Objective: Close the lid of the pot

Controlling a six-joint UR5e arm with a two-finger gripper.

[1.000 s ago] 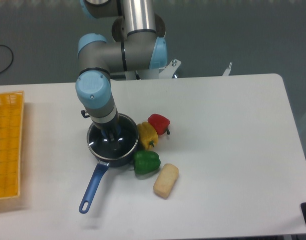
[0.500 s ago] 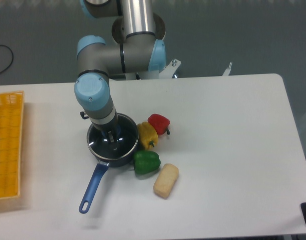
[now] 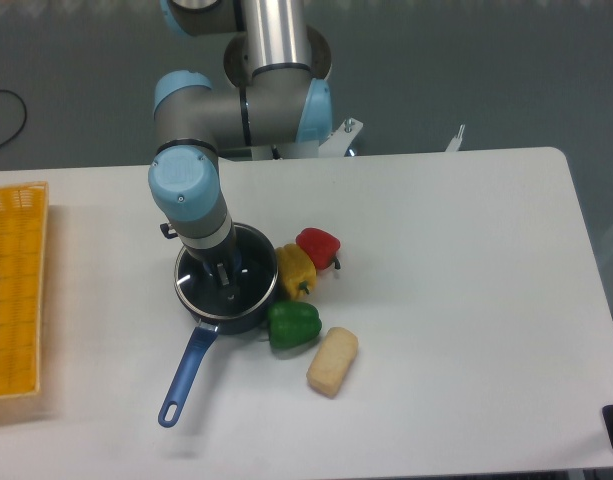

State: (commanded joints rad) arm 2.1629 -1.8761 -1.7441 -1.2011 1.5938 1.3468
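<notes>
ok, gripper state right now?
Gripper: down over the lid on the pot, at the knob; the wrist hides the fingers, so open or closed cannot be told.

Glass lid (image 3: pixel 248 291) atop blue pot (image 3: pixel 198 352)

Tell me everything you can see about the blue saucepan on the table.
The pot is a small, round, dark-blue saucepan that looks like coated metal. Its long bright-blue handle, with a hole at the end, points toward the table's front left. It sits upright on the white table, with the metal-rimmed glass lid on top. The end effector is directly above the lid's centre, hiding the knob. The yellow pepper and green pepper sit against its right side.
</notes>
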